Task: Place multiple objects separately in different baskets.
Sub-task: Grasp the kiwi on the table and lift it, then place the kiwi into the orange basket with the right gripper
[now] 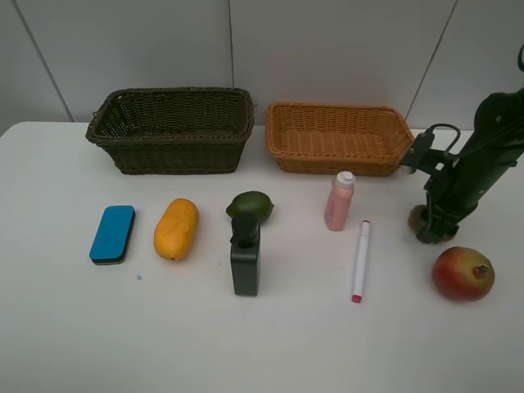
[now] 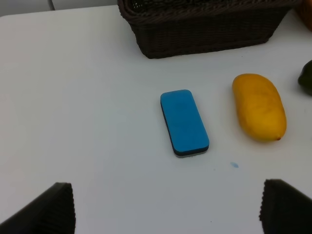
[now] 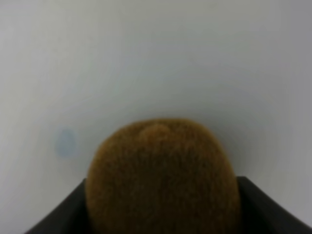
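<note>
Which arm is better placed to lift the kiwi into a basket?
Right. The right gripper has its jaws on either side of the kiwi, close to the orange-tan basket. The left gripper is open near the blue eraser, at the table's opposite end.

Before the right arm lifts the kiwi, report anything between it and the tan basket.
Nothing visible. The kiwi lies in front of the right end of the tan basket, bare table between. The pink bottle stands off to the left, clear of that path.
</note>
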